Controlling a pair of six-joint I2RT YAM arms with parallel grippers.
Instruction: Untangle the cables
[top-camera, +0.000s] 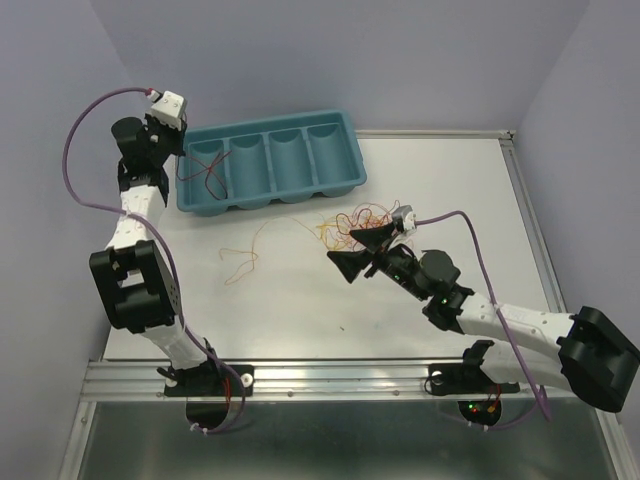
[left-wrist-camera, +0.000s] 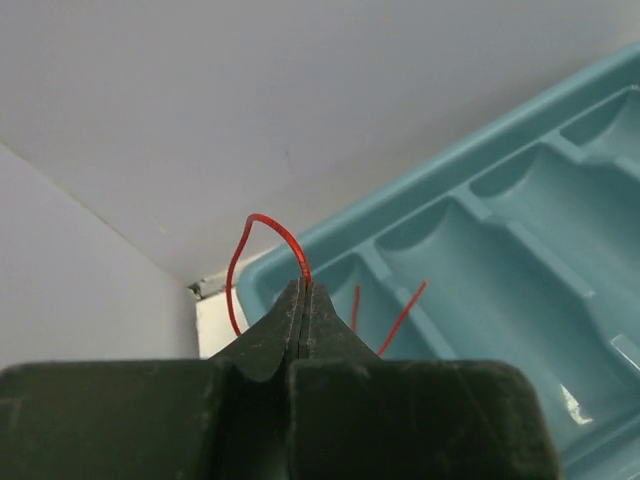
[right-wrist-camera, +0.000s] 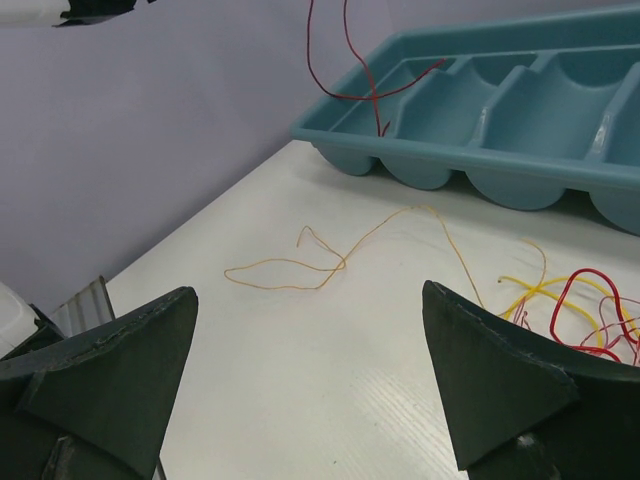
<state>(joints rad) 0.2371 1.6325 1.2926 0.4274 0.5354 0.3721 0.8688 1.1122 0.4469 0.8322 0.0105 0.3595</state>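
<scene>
Left gripper, top view: the left gripper (top-camera: 178, 150) sits at the left end of the teal tray (top-camera: 265, 118); its jaws are too small to read from here.
Red cable, top view: the red cable (top-camera: 207, 176) hangs from it into the leftmost compartment.
Right gripper, top view: the right gripper (top-camera: 358, 252) is spread wide – just beside the tangle of cables (top-camera: 362, 218) on the white table (top-camera: 300, 310).
Orange cable, top view: the orange cable (top-camera: 248, 252) lies in front of the tray, left of the tangle.
Left wrist view: the fingers (left-wrist-camera: 285, 320) are pressed together, pinching the red cable (left-wrist-camera: 265, 222), which arches above the tips; loose red ends point into the compartment below.
Right wrist view: both fingers (right-wrist-camera: 120, 360) stand far apart with nothing between them – the orange cable (right-wrist-camera: 340, 262) lies ahead on the table, and yellow and red loops (right-wrist-camera: 570, 300) lie beside the right-hand finger.
</scene>
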